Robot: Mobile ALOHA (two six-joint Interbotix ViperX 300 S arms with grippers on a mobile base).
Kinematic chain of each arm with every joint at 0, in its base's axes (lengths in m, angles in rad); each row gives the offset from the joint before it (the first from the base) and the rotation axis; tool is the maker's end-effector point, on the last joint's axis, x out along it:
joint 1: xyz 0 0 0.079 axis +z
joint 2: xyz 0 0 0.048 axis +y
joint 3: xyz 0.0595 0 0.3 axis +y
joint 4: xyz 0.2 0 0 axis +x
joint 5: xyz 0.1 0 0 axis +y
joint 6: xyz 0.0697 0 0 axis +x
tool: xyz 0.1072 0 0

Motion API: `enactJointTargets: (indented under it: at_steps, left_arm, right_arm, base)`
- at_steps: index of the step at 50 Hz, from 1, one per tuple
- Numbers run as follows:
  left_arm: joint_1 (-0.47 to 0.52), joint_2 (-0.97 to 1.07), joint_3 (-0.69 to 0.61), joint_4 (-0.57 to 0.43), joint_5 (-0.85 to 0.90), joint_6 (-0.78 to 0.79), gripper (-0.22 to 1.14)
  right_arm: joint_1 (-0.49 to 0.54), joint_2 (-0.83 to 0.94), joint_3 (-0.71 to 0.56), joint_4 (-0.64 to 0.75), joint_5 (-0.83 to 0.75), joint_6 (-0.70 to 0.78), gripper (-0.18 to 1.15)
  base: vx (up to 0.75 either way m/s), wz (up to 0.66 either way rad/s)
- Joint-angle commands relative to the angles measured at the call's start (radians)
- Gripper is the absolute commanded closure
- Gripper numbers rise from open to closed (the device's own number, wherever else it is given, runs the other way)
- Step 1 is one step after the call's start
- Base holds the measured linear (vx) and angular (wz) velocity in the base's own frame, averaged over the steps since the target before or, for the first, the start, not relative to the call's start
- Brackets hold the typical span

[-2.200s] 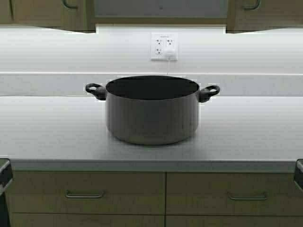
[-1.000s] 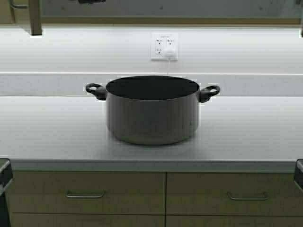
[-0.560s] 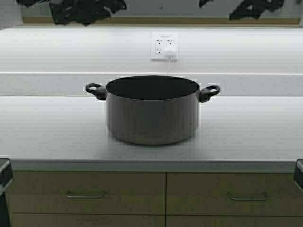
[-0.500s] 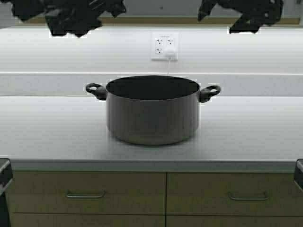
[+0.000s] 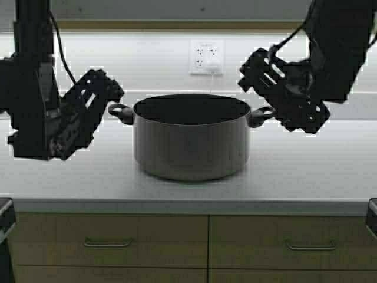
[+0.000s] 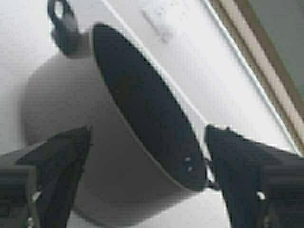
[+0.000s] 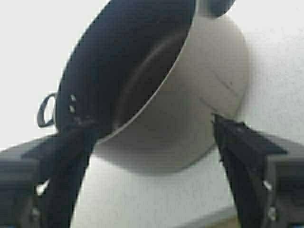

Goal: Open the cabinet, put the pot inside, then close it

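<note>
the counter (image 5: 318,171) is carrying the pot (image 5: 189,144), which is sitting upright at its middle, under the open cabinet (image 5: 177,25) whose lower edge is showing along the top. the left gripper (image 5: 88,112) is hanging just beside the pot's left handle (image 5: 119,111) and the right gripper (image 5: 283,100) beside the right handle (image 5: 261,115) — both with jaws spread, neither touching yet. the risk i'm seeing: if one side is closing before the other, or pinching only the handle's tip, the pot could be tilting or slipping during the lift — or knocking the cabinet's edge.
</note>
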Motion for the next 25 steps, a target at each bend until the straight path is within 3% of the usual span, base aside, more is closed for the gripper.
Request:
enactJointTargets:
  at_steps: [1,6,25]
  left_arm:
    - [0.032,0.091,-0.067,0.003,-0.028,-0.101,-0.10]
    - [0.038,0.115,-0.109,0.005,-0.026,-0.110,-0.10]
    - [0.041,0.132,-0.135,0.005,-0.026,-0.103,-0.10]
  right_arm:
    - [-0.101,0.071,0.005,-0.140,-0.124,0.123,-0.06]
    - [-0.150,0.126,-0.005,-0.216,-0.160,0.196,-0.06]
    - [-0.163,0.284,-0.023,-0.218,-0.322,0.258,-0.06]
  base:
    - [0.01,0.04]
    - [0.02,0.05]
    - [0.11,0.01]
